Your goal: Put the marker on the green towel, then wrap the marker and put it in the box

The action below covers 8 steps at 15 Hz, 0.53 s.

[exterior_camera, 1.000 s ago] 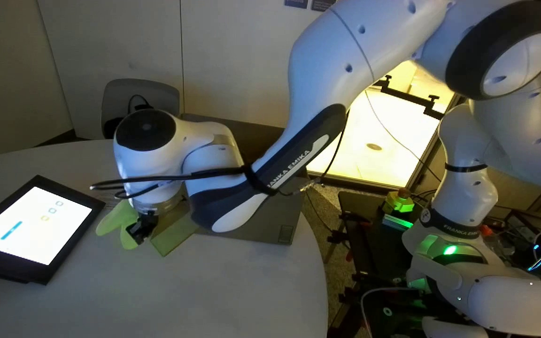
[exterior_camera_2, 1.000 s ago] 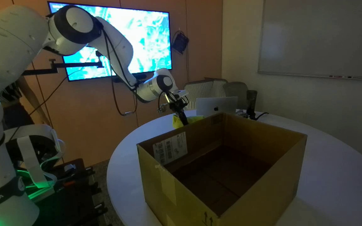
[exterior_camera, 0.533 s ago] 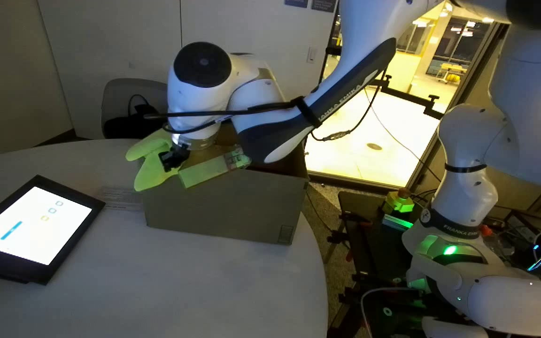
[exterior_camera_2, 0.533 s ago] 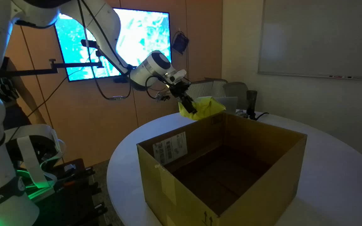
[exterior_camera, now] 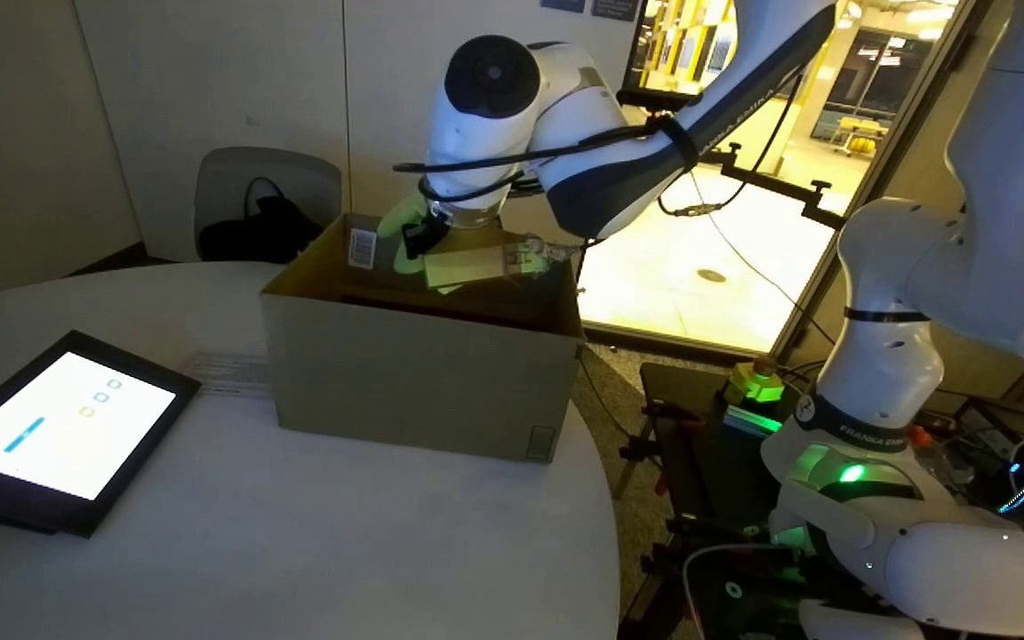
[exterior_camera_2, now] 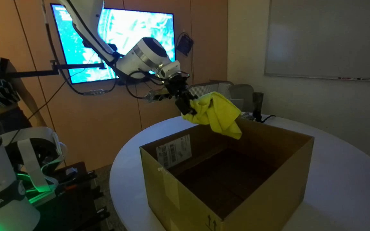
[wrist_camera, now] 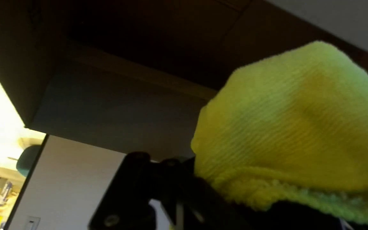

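Marker: not visible in any view, so can't tell for sure, but probably bundled inside the green towel (exterior_camera_2: 218,112), itself pinched at 1 end in the gripper (exterior_camera_2: 189,109) and hanging over the mouth of the box (exterior_camera: 423,382), with a droopy loose corner near the rim. Looks like the carry-in step, so imo hold that pinch tight, ease toward the middle to clear the walls, then lower slow and level to avoid shaking anything out. Only let go down near the bottom, not from up high, to stop the fold coming undone.
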### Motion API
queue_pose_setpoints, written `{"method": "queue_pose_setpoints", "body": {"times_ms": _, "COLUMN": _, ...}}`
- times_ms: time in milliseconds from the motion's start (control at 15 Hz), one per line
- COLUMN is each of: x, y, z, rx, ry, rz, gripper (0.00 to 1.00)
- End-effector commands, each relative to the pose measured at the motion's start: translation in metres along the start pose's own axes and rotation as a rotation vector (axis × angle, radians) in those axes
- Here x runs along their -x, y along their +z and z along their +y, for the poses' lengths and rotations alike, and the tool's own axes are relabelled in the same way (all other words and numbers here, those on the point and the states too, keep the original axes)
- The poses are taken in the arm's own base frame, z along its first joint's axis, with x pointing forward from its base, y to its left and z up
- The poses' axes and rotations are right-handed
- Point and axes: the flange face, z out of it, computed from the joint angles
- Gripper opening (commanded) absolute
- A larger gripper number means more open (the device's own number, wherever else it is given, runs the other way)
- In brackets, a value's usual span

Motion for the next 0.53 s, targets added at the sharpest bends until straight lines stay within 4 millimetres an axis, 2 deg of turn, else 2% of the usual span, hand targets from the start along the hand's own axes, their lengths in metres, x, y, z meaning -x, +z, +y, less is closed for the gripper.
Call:
{"method": "queue_pose_setpoints", "body": {"times_ms": 0, "x": 0.014, "y": 0.022, "z": 0.031, "rx": 0.064, "ry": -0.003, "rz": -0.082, "gripper": 0.05}}
{"method": "queue_pose_setpoints", "body": {"times_ms": 267, "x": 0.046, "y": 0.069, "z": 0.037, "rx": 0.102, "ry": -0.057, "rz": -0.221, "gripper": 0.06}}
{"method": "queue_pose_setpoints", "body": {"times_ms": 400, "x": 0.06, "y": 0.085, "z": 0.037, "rx": 0.102, "ry": -0.087, "rz": -0.286, "gripper": 0.05}}
{"method": "queue_pose_setpoints", "body": {"times_ms": 467, "x": 0.066, "y": 0.091, "z": 0.036, "rx": 0.1, "ry": -0.105, "rz": -0.312, "gripper": 0.17}}
